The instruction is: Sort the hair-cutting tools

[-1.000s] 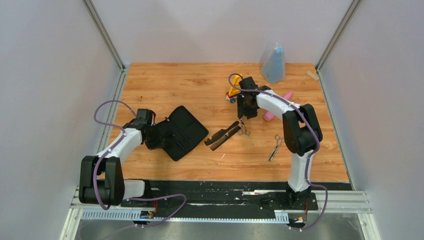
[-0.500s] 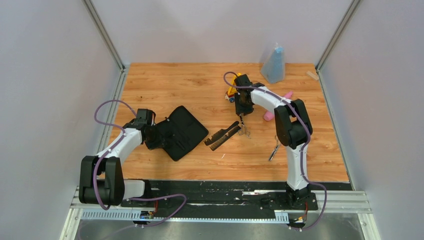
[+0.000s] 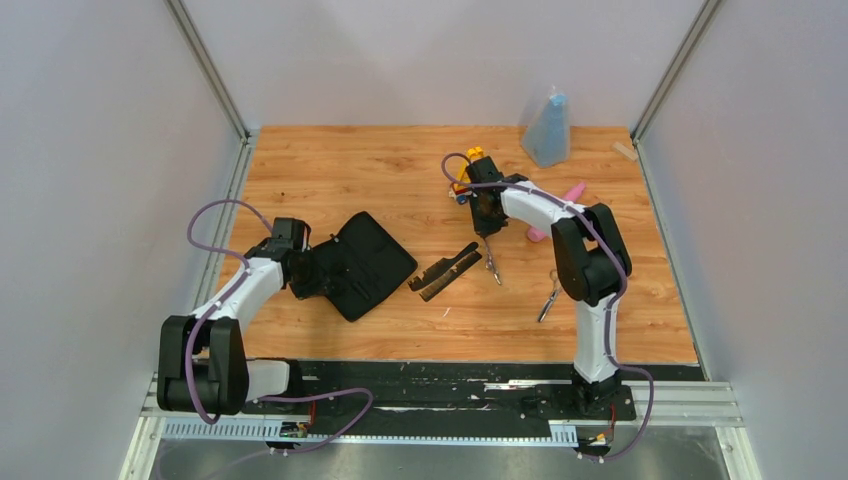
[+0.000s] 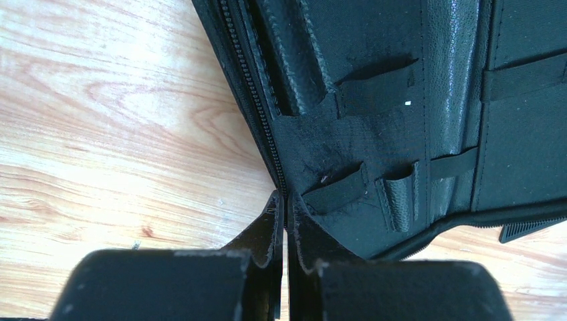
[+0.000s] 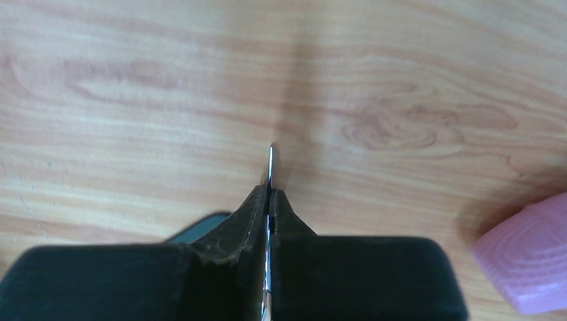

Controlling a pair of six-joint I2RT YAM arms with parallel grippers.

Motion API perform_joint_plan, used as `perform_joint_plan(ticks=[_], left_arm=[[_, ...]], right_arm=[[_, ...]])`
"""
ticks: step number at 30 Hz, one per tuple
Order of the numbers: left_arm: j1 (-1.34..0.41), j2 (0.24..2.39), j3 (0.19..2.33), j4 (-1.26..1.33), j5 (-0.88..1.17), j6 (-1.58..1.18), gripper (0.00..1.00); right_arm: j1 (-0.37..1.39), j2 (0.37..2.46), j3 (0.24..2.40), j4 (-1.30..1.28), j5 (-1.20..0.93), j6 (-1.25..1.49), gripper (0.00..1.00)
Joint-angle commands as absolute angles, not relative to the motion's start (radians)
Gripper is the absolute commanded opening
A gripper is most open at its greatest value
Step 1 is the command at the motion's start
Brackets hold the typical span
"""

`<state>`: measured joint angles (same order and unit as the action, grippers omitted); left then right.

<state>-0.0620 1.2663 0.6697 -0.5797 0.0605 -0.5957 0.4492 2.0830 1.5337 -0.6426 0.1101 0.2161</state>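
Note:
My right gripper (image 3: 487, 222) is shut on one pair of silver scissors (image 3: 492, 262). In the right wrist view the blade tip (image 5: 270, 159) sticks out past my closed fingertips (image 5: 269, 195), above the wooden table. The second pair of scissors (image 3: 549, 293) lies on the table to the right. Two black combs (image 3: 445, 272) lie side by side in the middle. My left gripper (image 3: 303, 277) is shut on the zip edge of the open black case (image 3: 358, 262). The left wrist view shows the case's elastic loops (image 4: 394, 194) just past my fingertips (image 4: 285, 200).
A yellow-orange wheeled toy (image 3: 467, 172) stands just behind my right gripper. A pink wand (image 3: 574, 189) lies to its right and also shows in the right wrist view (image 5: 528, 257). A blue-grey bag (image 3: 548, 130) stands at the back right. Walls close in both sides.
My right gripper has turned and drawn back a little. The scissors in it are still at their spot by the combs. The left arm has not moved.

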Motion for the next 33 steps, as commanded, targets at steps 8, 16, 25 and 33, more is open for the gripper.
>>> perform_joint_plan(ticks=[8,16,25,33], left_arm=[[-0.057,1.213,0.647,-0.573,0.083,-0.587,0.03],[-0.058,1.217,0.635,-0.557,0.104,-0.597,0.03],[-0.057,1.206,0.638,-0.563,0.099,-0.598,0.03],[-0.057,1.200,0.636,-0.565,0.098,-0.599,0.03]], right_arm=[[0.532,1.902,1.266,-0.667,0.130,0.228,0.00],[0.610,1.839,1.154,-0.661,0.136,0.281,0.08],[0.613,1.754,1.117,-0.682,0.061,0.349,0.39],[0.614,1.683,1.055,-0.727,0.036,0.390,0.47]])
